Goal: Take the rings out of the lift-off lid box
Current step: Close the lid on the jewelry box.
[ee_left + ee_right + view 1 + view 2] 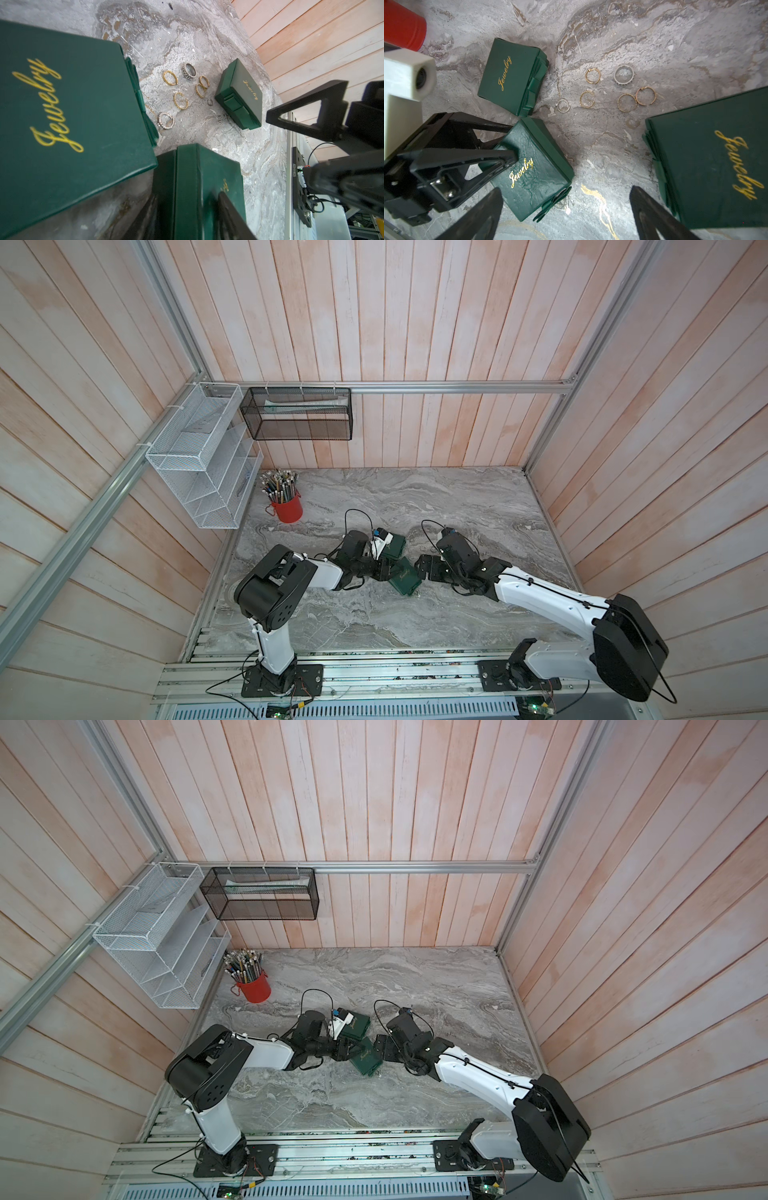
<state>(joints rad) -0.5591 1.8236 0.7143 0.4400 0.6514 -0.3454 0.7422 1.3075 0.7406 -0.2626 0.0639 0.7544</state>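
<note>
Left end effector (515,140): clenched on the held box (533,172), a black finger against each side, at the end away from its bow.
Held box: green, gold "Jewelry" on top, lid on. Whether it rests on the table (612,31) or is lifted, I can't tell.
Right end effector (564,188): released, fingers spread wide, hovering just beside the held box.
Rings (636,100): there they are, six hoops lying flat on the bare table, out in the open between the left box (512,76) and the right box (708,158). Four are gold, one is a wide grey band and one is pale and stone-set. Two of the gold ones touch.
Left box: closed, just beside the held box, corners nearly meeting.
Right box: closed, apart from the other two.
Arms: in both top views they reach in low to mid-table, end effectors almost nose to nose. The rings are too small to pick out there.
Cup (288,508): red, full of pencils, far left corner, well apart.
</note>
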